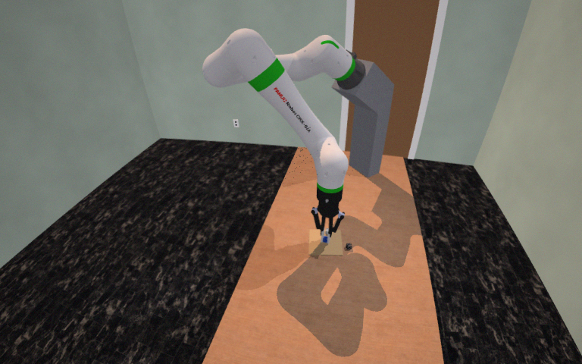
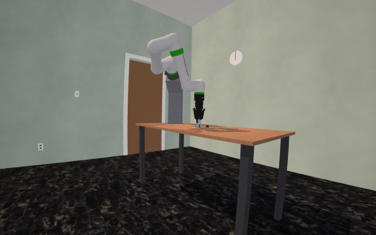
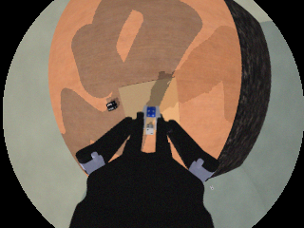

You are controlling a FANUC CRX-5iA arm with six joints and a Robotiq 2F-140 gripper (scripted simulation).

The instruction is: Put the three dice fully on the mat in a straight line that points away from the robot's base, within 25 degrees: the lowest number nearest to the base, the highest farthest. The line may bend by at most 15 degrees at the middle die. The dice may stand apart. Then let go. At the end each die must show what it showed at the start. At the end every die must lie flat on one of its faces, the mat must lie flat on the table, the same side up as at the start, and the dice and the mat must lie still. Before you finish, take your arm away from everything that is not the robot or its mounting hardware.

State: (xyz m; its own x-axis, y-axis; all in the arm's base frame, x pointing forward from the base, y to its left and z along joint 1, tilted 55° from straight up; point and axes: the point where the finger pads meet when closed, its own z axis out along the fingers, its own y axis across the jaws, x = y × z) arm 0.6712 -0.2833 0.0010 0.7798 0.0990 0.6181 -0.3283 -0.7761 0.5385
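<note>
I see my claw point(image 1: 325, 237) clamped on the blue die point(image 1: 325, 239) low over the mat point(image 1: 332, 249); a black die point(image 1: 348, 246) sits right of it on the tabletop point(image 1: 266, 300)

Even, bright light; the white jointed arm point(image 1: 300, 120) casts overlapping hard-edged shadows across the orange wooden table point(image 1: 266, 326) beyond the gripper. Wrist view is circular, soft-edged, coarse.

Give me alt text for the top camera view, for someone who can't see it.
A white robot arm reaches down over a tan mat on a wooden table, its gripper shut on a blue die just above the mat. A black die sits on the table just off the mat's right edge.
</note>
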